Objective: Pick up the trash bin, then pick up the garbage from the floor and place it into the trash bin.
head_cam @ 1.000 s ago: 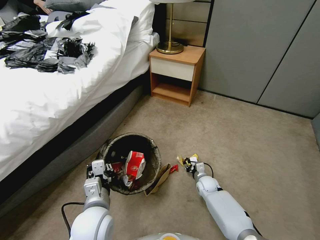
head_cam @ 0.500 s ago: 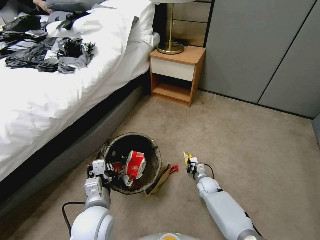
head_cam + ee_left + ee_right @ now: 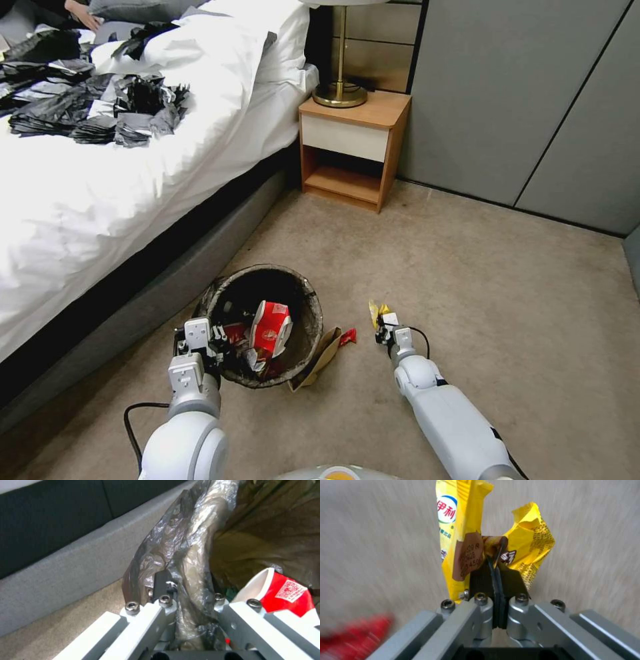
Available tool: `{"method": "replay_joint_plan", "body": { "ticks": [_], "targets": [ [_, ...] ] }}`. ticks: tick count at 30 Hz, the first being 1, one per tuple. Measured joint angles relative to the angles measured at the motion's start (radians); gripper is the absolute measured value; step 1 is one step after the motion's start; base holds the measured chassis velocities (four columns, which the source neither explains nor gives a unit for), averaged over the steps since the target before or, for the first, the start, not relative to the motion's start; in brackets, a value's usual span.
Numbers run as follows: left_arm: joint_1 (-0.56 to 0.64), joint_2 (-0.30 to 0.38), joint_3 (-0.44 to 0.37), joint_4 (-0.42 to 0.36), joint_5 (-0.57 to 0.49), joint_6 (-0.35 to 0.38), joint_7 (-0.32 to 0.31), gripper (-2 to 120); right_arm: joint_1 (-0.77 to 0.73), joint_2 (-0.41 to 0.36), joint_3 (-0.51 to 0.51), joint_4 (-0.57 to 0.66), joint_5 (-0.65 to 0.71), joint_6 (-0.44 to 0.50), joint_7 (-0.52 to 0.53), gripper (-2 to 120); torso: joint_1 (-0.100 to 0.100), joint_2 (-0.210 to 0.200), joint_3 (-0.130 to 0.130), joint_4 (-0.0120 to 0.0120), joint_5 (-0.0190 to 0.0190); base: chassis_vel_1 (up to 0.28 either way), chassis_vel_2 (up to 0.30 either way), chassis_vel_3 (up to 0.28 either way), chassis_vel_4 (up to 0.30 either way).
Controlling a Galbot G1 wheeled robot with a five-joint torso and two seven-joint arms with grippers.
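Right gripper (image 3: 495,562), lower centre of frame, pinches yellow wrapper (image 3: 460,525). Left gripper (image 3: 186,597), lower left, clamps trash bin (image 3: 303,293) rim.

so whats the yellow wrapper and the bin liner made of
The yellow wrapper pinched in the right tool looks like thin glossy printed plastic film, going by its sharp creases. The trash bin liner looks like thin translucent dark plastic, crinkled and shiny.

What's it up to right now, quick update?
Left gripper clamped on trash bin rim. Right gripper pinching yellow wrapper above floor. Brown paper bag beside bin.
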Motion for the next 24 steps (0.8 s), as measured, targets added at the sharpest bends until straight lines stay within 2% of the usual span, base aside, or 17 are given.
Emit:
{"method": "replay_joint_plan", "body": {
  "ticks": [3,4,6,9,10,13,14,17,18,21,24],
  "targets": [
    [-0.001,0.001,0.0,0.0,-0.001,0.0,0.0,1,-0.01,-0.002,0.001,0.029,0.0,0.016,0.01,0,0.0,0.0,0.0,-0.0001,0.0002,0.0,0.0,0.0,0.0],
    [-0.002,0.001,0.0,0.0,-0.002,0.0,0.001,1,-0.021,-0.006,0.003,0.057,0.001,0.029,0.017,0,0.0,0.0,0.0,0.0006,0.0003,0.0,0.0,0.0,0.0],
    [-0.002,0.002,-0.001,0.002,-0.003,-0.001,0.001,1,-0.045,-0.013,0.008,0.106,0.001,0.048,0.025,0,0.0,0.0,0.0,0.0,0.0004,0.0,0.0,0.0,0.0],
    [-0.007,0.005,-0.001,0.019,-0.006,-0.001,0.001,1,-0.159,-0.044,0.037,0.426,0.015,0.113,0.049,0,0.0,0.0,0.0,0.0002,0.0003,0.0,0.0,0.0,0.0],
    [-0.007,0.005,-0.001,0.019,-0.006,-0.001,0.001,1,-0.159,-0.044,0.037,0.426,0.015,0.113,0.049,0,0.0,0.0,0.0,0.0002,0.0003,0.0,0.0,0.0,0.0],
    [-0.012,0.003,0.006,0.028,-0.006,-0.001,0.0,1,-0.257,-0.08,0.054,0.73,0.058,0.151,0.038,0,0.0,0.0,0.0,0.0001,0.0005,0.0,0.0,0.0,0.0],
    [-0.012,0.003,0.006,0.028,-0.006,-0.001,0.0,1,-0.257,-0.08,0.054,0.73,0.058,0.151,0.038,0,0.0,0.0,0.0,0.0001,0.0005,0.0,0.0,0.0,0.0],
    [-0.014,0.006,0.017,0.036,-0.005,-0.001,0.0,1,-0.342,-0.111,0.015,0.998,0.098,0.258,-0.091,0,0.0,0.0,0.0,0.0003,0.0002,0.0,0.0,0.0,0.0],
    [-0.014,0.006,0.017,0.036,-0.005,-0.001,0.0,1,-0.342,-0.111,0.015,0.998,0.098,0.258,-0.091,0,0.0,0.0,0.0,0.0003,0.0002,0.0,0.0,0.0,0.0],
    [-0.012,0.008,0.025,0.04,-0.003,-0.001,0.0,1,-0.385,-0.131,-0.067,1.08,0.099,0.33,-0.224,0,0.0,0.0,0.0,0.0003,0.0003,0.0,0.0,0.0,0.0],
    [-0.012,0.009,0.027,0.041,-0.003,-0.001,0.0,1,-0.391,-0.143,-0.101,1.09,0.096,0.34,-0.25,0,0.0,0.0,0.0,0.0004,0.0003,0.0,0.0,0.0,0.0]
  ]
}}
